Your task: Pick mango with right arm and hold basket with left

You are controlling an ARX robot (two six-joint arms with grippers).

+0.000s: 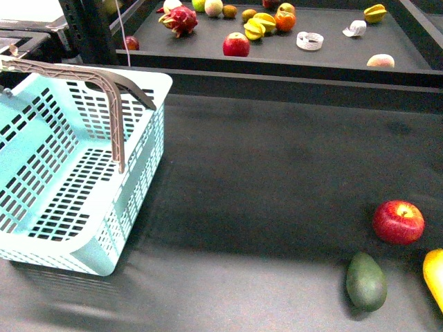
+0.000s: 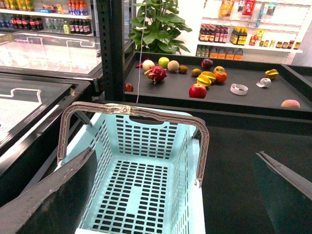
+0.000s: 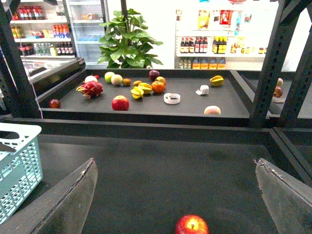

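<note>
The mango [image 1: 435, 277] is a yellow-orange fruit cut off by the right edge of the front view, near the front right of the dark table. The turquoise basket [image 1: 41, 228] stands at the left, empty, with a taupe handle [image 1: 104, 86] raised. My left gripper [image 2: 178, 195] is open above the basket [image 2: 146, 141]; its fingers [image 2: 53, 195] are around no part of it. My right gripper [image 3: 178, 195] is open above the table, with nothing between its fingers. The mango does not show in the right wrist view. Neither arm shows in the front view.
A red apple [image 1: 399, 221] and a dark green oval fruit [image 1: 366, 281] lie next to the mango. A raised back shelf [image 1: 277, 59] holds several fruits, among them a dragon fruit [image 1: 180, 19], an apple [image 1: 236, 45] and starfruit [image 1: 259, 26]. A black post [image 1: 86, 28] stands at back left.
</note>
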